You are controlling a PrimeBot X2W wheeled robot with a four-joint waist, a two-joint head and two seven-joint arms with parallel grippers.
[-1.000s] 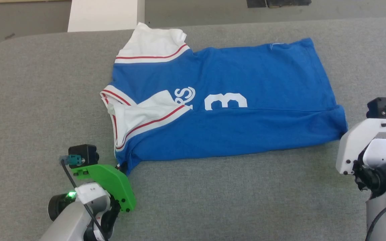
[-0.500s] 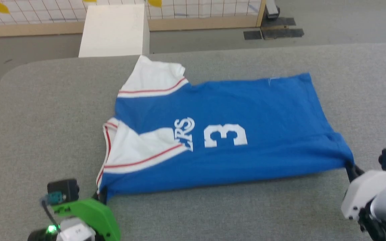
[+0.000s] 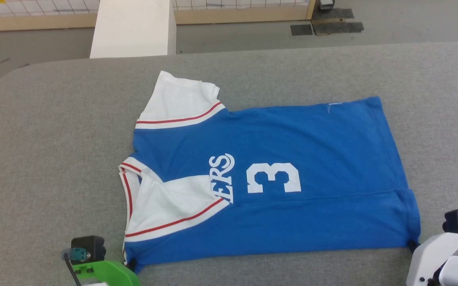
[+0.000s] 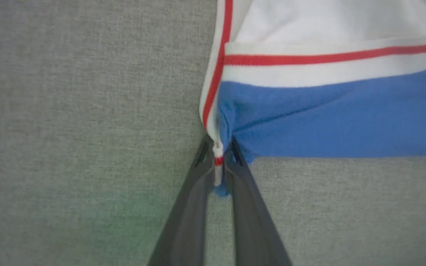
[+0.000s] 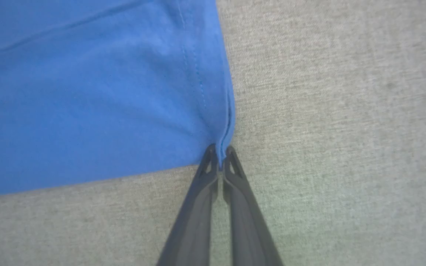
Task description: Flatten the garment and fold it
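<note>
While the jersey (image 3: pixel 312 143) lies spread flat on the grey desk (image 3: pixel 54 139) with the number 3 facing up, left tool (image 4: pixel 219 155) is pinched tight on its near corner at the red-striped white trim, and right tool (image 5: pixel 219 155) is pinched tight on its near blue hem corner.

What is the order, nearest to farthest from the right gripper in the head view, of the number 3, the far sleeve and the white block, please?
1. Number 3, centre.
2. Far sleeve, upper left.
3. White block, top left, farthest back.
</note>
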